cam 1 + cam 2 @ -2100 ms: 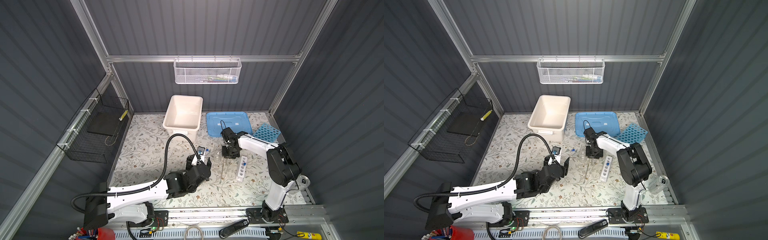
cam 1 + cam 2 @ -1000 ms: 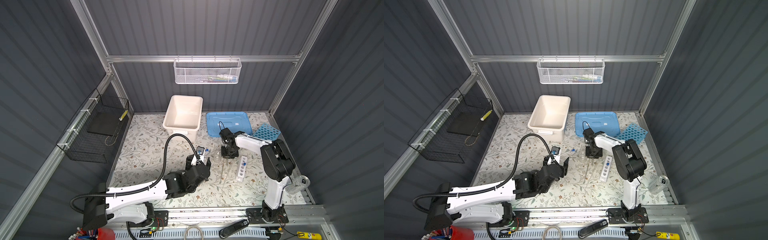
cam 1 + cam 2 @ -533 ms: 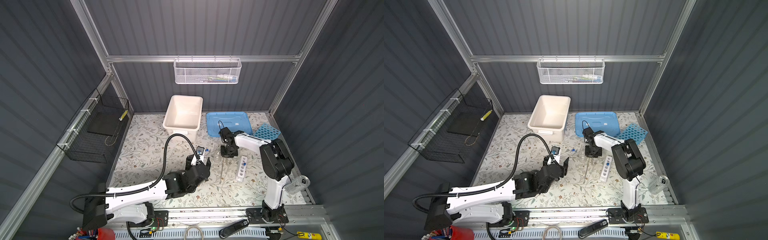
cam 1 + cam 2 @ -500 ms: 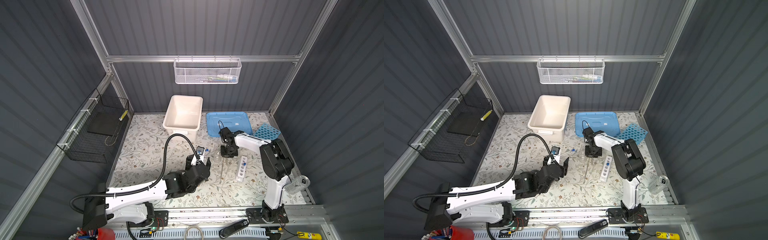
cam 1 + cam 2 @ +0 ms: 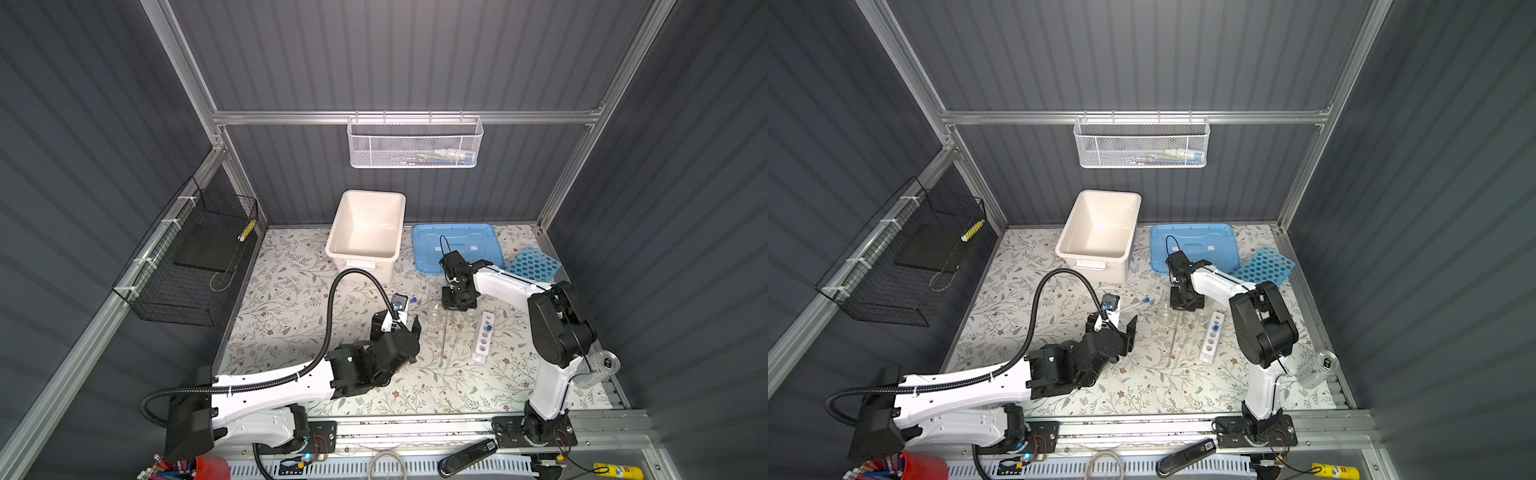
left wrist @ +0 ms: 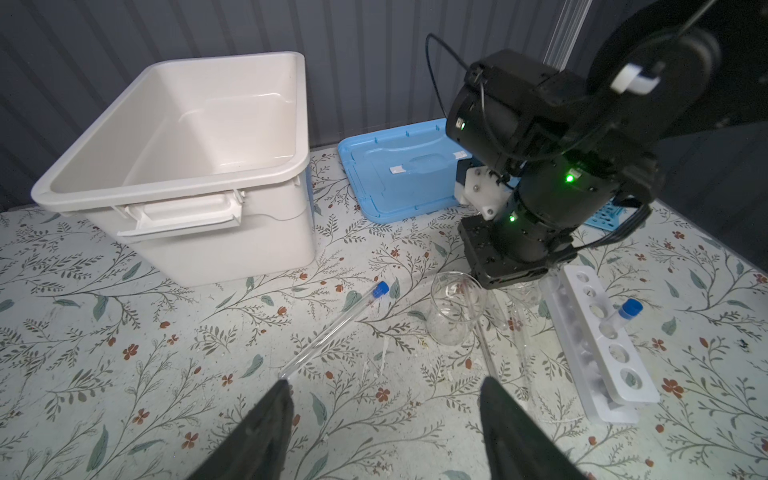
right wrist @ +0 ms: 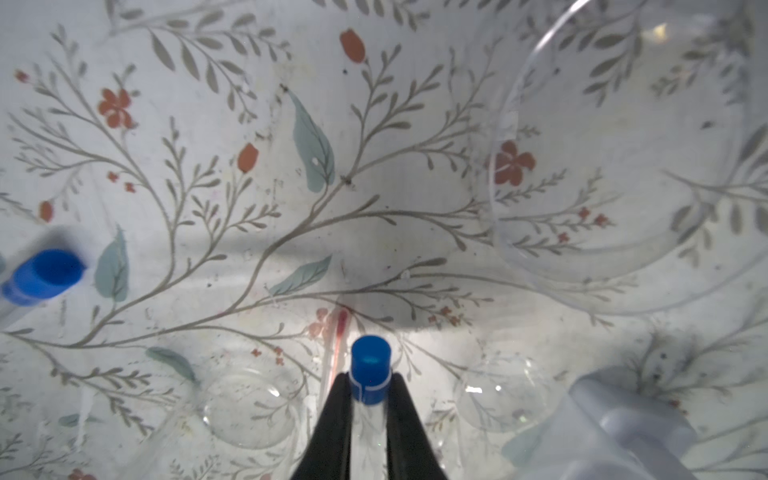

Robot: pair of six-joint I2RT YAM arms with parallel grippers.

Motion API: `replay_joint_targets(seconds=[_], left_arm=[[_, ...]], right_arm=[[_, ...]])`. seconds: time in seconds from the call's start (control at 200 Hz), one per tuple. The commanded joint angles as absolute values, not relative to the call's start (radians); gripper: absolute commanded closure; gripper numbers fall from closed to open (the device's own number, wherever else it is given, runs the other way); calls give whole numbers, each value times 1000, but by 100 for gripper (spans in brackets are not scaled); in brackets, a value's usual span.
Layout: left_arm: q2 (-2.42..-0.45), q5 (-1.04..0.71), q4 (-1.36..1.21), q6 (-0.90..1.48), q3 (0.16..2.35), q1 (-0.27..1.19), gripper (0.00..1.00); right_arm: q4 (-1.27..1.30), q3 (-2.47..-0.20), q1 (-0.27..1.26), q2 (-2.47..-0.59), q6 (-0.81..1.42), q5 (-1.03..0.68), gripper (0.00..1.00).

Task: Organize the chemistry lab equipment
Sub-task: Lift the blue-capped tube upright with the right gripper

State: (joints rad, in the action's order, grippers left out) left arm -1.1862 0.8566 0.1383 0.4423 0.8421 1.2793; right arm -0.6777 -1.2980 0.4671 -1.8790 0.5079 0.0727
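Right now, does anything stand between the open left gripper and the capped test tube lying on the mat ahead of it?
Nothing visible does. In the left wrist view only bare mat separates the left gripper from the test tube, whose closed end lies nearest it. The small beaker stands to one side, clear of it.

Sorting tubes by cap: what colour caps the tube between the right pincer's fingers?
Blue cap on the slim clear test tube; right wrist view shows it best.

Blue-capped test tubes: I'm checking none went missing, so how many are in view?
3. Loose tube lies near the left hand; racked tube stands in the white rack; held tube is gripped in the right hand. Others may be hidden.
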Motion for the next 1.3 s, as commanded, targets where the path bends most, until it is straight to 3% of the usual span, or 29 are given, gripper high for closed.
replay_joint_targets(seconds=[0.0, 0.24, 0.856, 1.296], left_arm=[[-1174, 867, 147, 453, 838, 1274, 28], [-1181, 848, 131, 444, 843, 1273, 29], [-1278, 709, 19, 364, 910, 1274, 30], [-1299, 591, -53, 330, 943, 1275, 31]], right_arm=[[-704, -1305, 462, -1839, 502, 98, 86], [-705, -1291, 462, -1762, 502, 116, 87], [-465, -992, 488, -1290, 525, 273, 88], [-290, -693, 646, -924, 543, 549, 87]])
